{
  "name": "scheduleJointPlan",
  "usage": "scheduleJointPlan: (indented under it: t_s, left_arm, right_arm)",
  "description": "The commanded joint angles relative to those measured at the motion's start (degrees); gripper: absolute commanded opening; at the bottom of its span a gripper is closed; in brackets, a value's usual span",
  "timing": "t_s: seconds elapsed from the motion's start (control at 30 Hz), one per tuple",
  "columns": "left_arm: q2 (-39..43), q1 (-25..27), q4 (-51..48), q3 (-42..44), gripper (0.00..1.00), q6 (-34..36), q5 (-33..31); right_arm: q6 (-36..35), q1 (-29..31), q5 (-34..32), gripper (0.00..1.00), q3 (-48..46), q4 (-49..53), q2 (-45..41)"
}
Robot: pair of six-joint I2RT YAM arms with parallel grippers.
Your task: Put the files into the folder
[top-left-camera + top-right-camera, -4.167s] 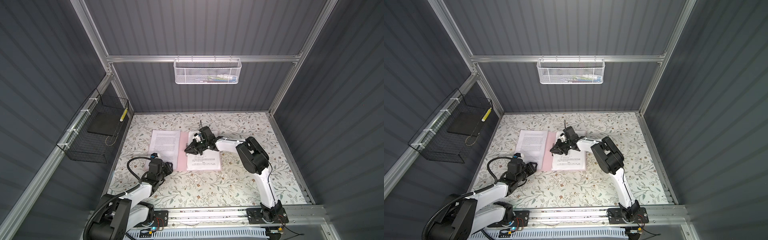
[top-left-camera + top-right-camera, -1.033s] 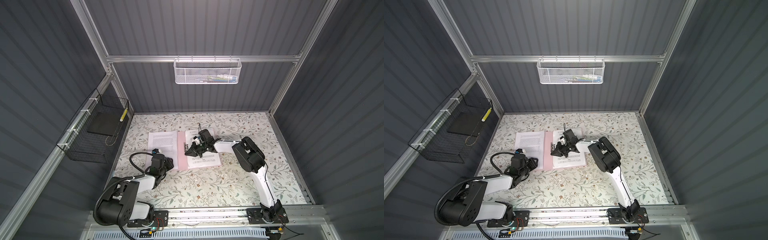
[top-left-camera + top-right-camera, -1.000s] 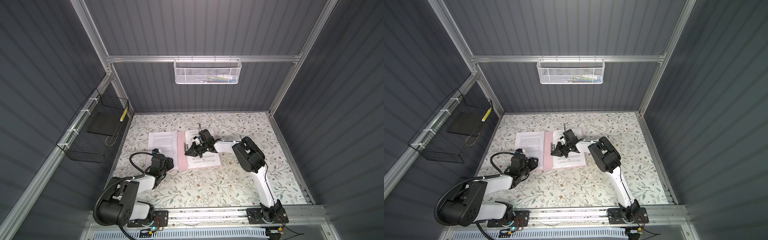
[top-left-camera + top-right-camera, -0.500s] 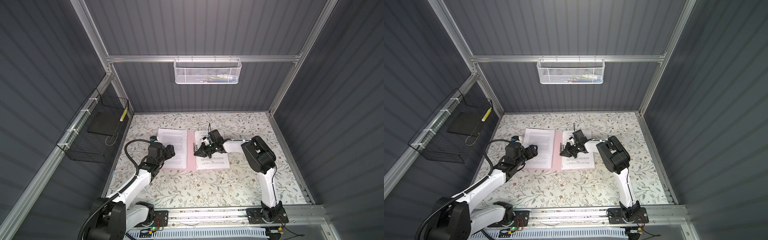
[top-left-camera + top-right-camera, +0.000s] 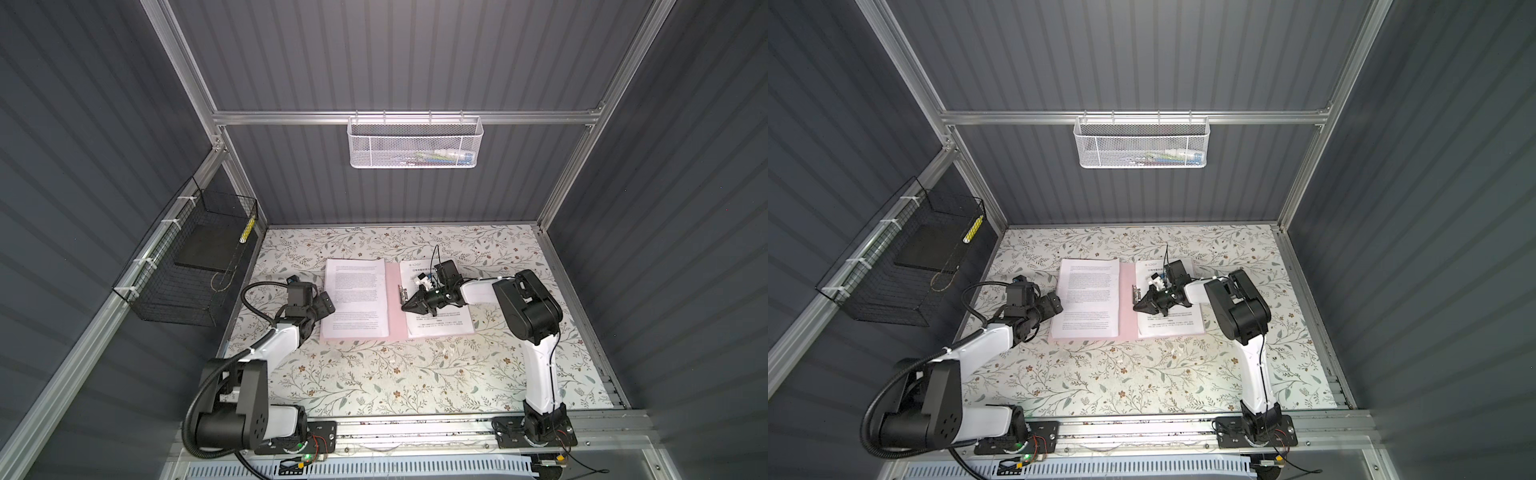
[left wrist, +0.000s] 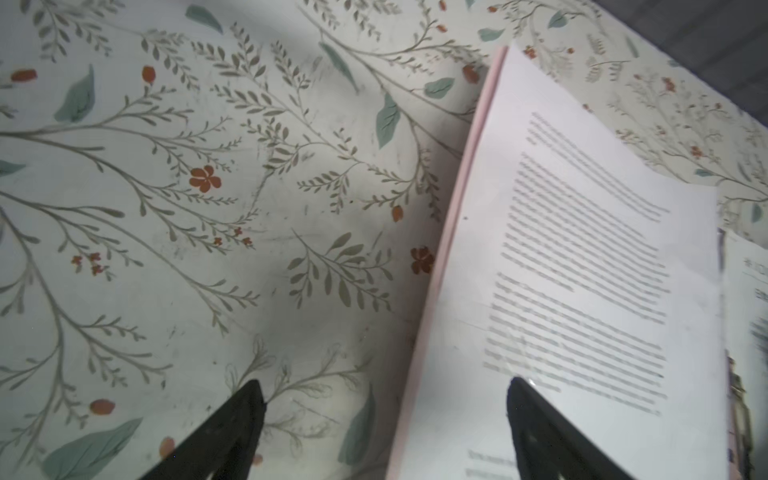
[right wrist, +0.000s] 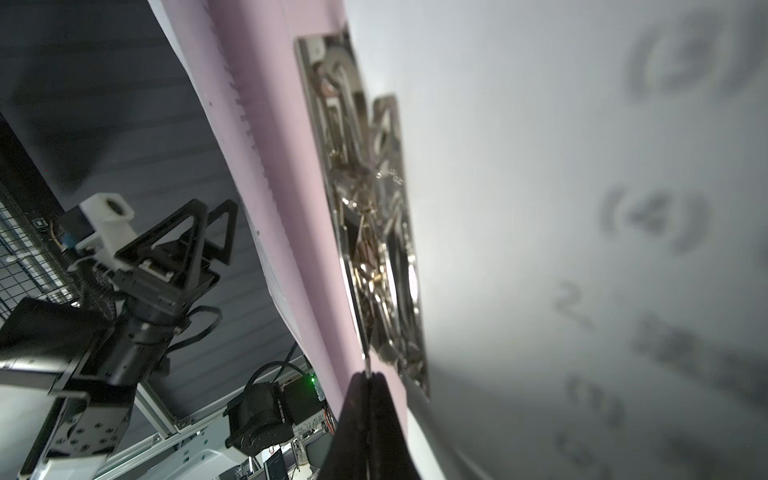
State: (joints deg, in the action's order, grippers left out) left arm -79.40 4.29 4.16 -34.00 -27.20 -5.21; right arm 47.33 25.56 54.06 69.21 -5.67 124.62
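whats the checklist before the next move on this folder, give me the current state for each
1. Folder lies open on the table: ok.
2. Left gripper open, holding nothing: ok.
3. Right gripper shut, tips at the metal clip: ok.
4. Clip lifted enough to take paper: cannot tell.
5. Text sheet under the clip: not ok, it lies on the other cover, apart from the clip.
6. Header sheet edge under the clip: cannot tell.

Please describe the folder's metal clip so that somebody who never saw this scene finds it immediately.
On the floral table lies an open pink folder with white sheets on both halves. The metal clip sits on the bare pink strip between them, at the right sheet's inner edge; it alone is shiny silver.
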Motion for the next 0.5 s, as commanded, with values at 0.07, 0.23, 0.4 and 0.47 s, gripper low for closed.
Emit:
scheduleJointPlan:
  t_s: [0.07,0.23,0.4,0.47]
  left_arm:
    - [-5.1,-5.5,15.3,2.8,0.9,-2.5,15.8]
    - [-10.9,-7.3,22.8,2.6,0.81,-4.0,27.5]
    - [-14.1,-8.1,25.5,2.4,0.61,-5.1,31.4]
    - [-13.6,-8.2,25.4,2.6,0.51,-4.9,31.7]
  right_arm:
    - [0.7,-0.2,-1.8,0.0,-2.5,1.3,4.0]
    - [0.9,-0.4,-1.2,0.0,-2.4,0.4,4.5]
    - [3.0,-0.6,0.0,0.0,-2.3,-2.0,5.5]
    - [3.3,-0.6,0.2,0.0,-2.3,-2.2,5.5]
